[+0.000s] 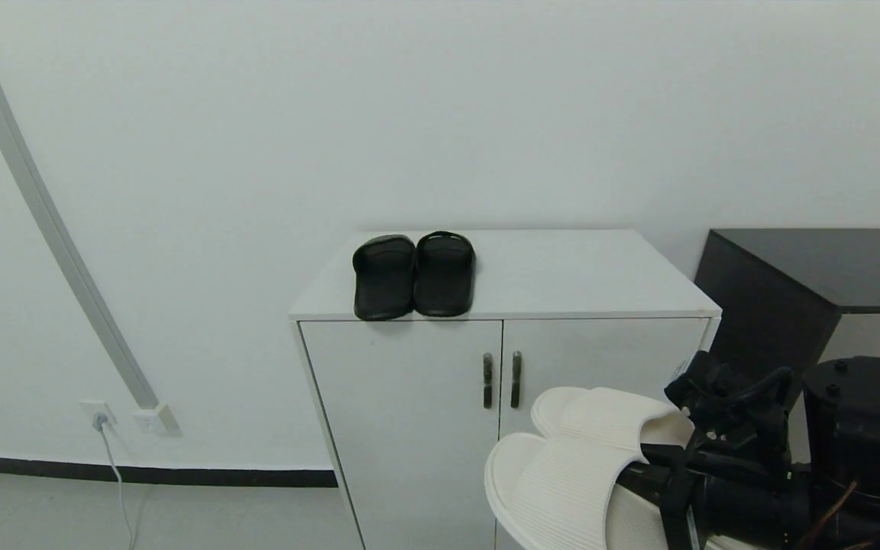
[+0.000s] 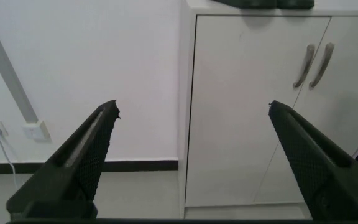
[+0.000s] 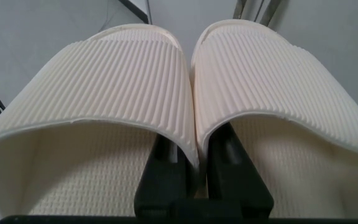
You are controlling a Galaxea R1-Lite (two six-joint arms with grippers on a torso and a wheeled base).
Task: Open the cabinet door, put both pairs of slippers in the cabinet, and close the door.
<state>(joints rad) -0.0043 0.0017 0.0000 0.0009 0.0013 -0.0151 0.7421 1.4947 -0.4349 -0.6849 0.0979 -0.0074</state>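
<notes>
A white two-door cabinet (image 1: 409,428) stands against the wall with both doors closed and two dark handles (image 1: 503,380) at the middle seam. A black pair of slippers (image 1: 413,275) lies side by side on its top, near the front left. My right gripper (image 1: 650,458) is low and in front of the right door, shut on the white ribbed pair of slippers (image 1: 577,458). Its fingers (image 3: 166,180) pinch the inner edges of both straps together. My left gripper (image 2: 193,107) is open and holds nothing, facing the left door (image 2: 241,124) from some distance.
A black table (image 1: 829,267) stands right of the cabinet, close to its side. Left of the cabinet are a wall socket with a cable (image 1: 98,416) and a slanted grey conduit (image 1: 50,221). Bare floor lies in front of the left door.
</notes>
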